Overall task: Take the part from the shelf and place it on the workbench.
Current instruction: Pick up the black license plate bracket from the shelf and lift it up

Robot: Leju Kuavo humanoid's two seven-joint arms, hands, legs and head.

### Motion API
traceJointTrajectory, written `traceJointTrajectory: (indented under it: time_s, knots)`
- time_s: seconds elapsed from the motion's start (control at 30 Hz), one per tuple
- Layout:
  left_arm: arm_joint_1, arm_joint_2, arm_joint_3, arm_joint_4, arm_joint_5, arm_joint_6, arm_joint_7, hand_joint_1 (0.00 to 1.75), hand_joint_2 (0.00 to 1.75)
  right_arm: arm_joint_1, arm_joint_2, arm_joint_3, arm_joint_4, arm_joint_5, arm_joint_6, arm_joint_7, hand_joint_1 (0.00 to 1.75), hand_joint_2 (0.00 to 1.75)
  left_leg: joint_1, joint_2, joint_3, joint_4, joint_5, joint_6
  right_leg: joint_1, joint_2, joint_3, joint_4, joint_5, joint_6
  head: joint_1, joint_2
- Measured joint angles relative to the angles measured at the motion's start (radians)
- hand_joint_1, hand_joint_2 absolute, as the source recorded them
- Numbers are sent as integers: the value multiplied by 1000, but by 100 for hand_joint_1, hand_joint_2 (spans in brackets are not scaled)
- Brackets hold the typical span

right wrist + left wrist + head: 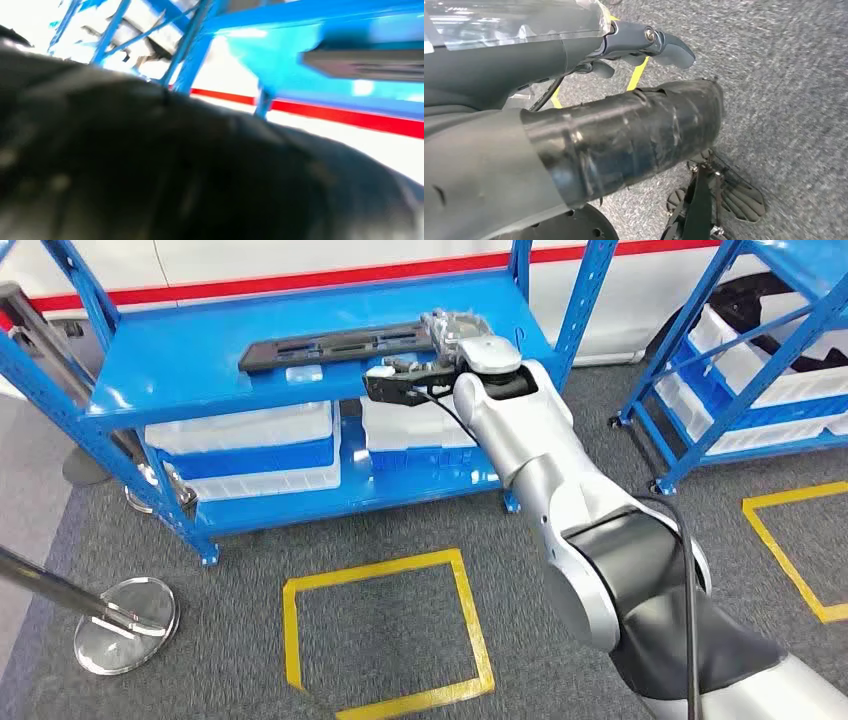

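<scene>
Shelf (pixel 200 350): glossy blue painted metal. Part (pixel 335 345) on it: matt black plastic. Floor (pixel 380 625): rough grey carpet. Bins (pixel 240 430): translucent plastic.

Grey carpet floor (pixel 230 650) carried yellow tape squares (pixel 385 635); white vehicle (pixel 300 260) with red stripe (pixel 250 285) stood at 12 o'clock.

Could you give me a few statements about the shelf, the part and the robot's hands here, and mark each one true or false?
1. The long black part lies on the top level of the blue shelf. True.
2. The right hand is at the part's end nearest the robot's arm. True.
3. The lower shelf level holds red bins. False: the bins are white and blue.
4. The left hand grips the part. False: it hangs over grey carpet, holding nothing.
5. Yellow tape marks a square on the floor. True.
</scene>
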State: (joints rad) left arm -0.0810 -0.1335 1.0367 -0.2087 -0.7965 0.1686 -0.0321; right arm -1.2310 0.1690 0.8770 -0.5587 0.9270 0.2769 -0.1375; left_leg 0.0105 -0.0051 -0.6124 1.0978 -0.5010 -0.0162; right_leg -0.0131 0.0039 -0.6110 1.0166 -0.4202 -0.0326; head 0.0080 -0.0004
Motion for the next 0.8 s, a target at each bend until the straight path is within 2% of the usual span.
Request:
traceJointTrajectory:
  time_s: [0.07,0.1,0.13,0.17,0.2,0.27,0.3,0.33,0.37,0.43,0.5,0.57,0.63,0.67,0.7,0.73,0.77,0.8]
  knots:
    - [-1,0,0,0,0,-1,-3,0,0,0,0,1,0,-9,10,0,0,0,2,0,-42,74,-28,-5,0,0,3,0,-4,-3,0,0]
    - [-1,1,1,0,0,-1,-5,0,0,1,0,2,-1,-18,18,0,0,0,3,0,-81,140,-49,-9,1,0,7,1,-7,-5,0,0]
    - [-1,1,1,0,-1,-2,-6,0,0,3,0,3,-1,-27,25,-1,0,0,4,0,-113,185,-55,-13,1,1,9,3,-12,-6,0,0]
    - [-1,1,1,0,-2,-2,-5,0,0,5,0,4,-1,-34,30,-3,0,0,5,0,-130,198,-42,-15,0,2,13,5,-17,-5,0,0]
    - [0,1,1,0,-4,-1,-3,0,0,6,0,4,-1,-40,31,-4,0,0,7,0,-127,172,-10,-16,0,3,17,8,-23,-4,0,0]
    - [3,2,1,0,-8,0,2,0,0,5,-2,6,-5,-49,30,-6,0,0,10,1,-78,47,71,-13,0,5,30,14,-37,2,0,0]
    - [3,2,2,0,-10,1,4,0,0,3,-3,7,-8,-52,29,-6,0,0,8,2,-51,-12,95,-10,2,5,33,16,-43,6,0,0]
    - [2,3,2,0,-12,2,7,0,0,2,-5,10,-10,-55,29,-6,0,0,6,2,-34,-49,103,-4,3,5,34,18,-47,10,0,0]
    - [2,3,2,0,-13,3,9,0,0,1,-7,13,-12,-58,29,-6,0,0,3,1,-28,-62,97,2,4,5,34,17,-49,14,0,0]
    - [0,3,2,0,-14,4,12,0,0,-1,-9,20,-17,-61,29,-6,0,0,3,-1,-24,-72,93,15,5,2,33,15,-53,23,0,0]
    - [1,3,4,0,-14,3,12,0,0,-7,-11,28,-22,-56,28,-5,0,0,7,-4,-14,-83,92,28,4,0,23,44,-73,32,0,0]
    - [1,3,6,0,-14,3,12,0,0,-14,-17,36,-25,-50,28,-3,0,0,8,-9,-4,-88,88,40,1,-1,-31,152,-120,37,1,0]
    - [1,3,8,0,-14,2,11,0,0,-14,-21,44,-25,-48,28,-3,0,0,8,-19,0,-86,82,46,-1,-1,-107,279,-157,41,1,0]
    - [1,3,8,0,-15,2,11,0,0,-12,-22,46,-25,-48,28,-3,0,0,9,-27,3,-85,79,46,-2,-1,-129,302,-150,42,1,0]
    - [0,3,8,0,-15,2,11,0,0,-10,-23,47,-25,-48,28,-3,0,0,9,-36,7,-82,74,45,-4,0,-132,289,-123,42,1,0]
    - [0,3,9,0,-16,2,11,0,0,-11,-23,47,-25,-48,28,-3,0,0,9,-45,11,-79,69,42,-5,4,-116,237,-81,40,1,0]
    - [0,3,9,0,-17,1,11,0,0,-12,-25,48,-25,-48,27,-3,0,0,9,-55,15,-76,63,39,-6,16,-91,168,-38,38,1,0]
    - [-1,3,9,0,-18,1,11,0,0,-14,-28,50,-25,-48,26,-2,0,0,7,-63,16,-72,58,35,-7,33,-67,106,-7,35,1,0]
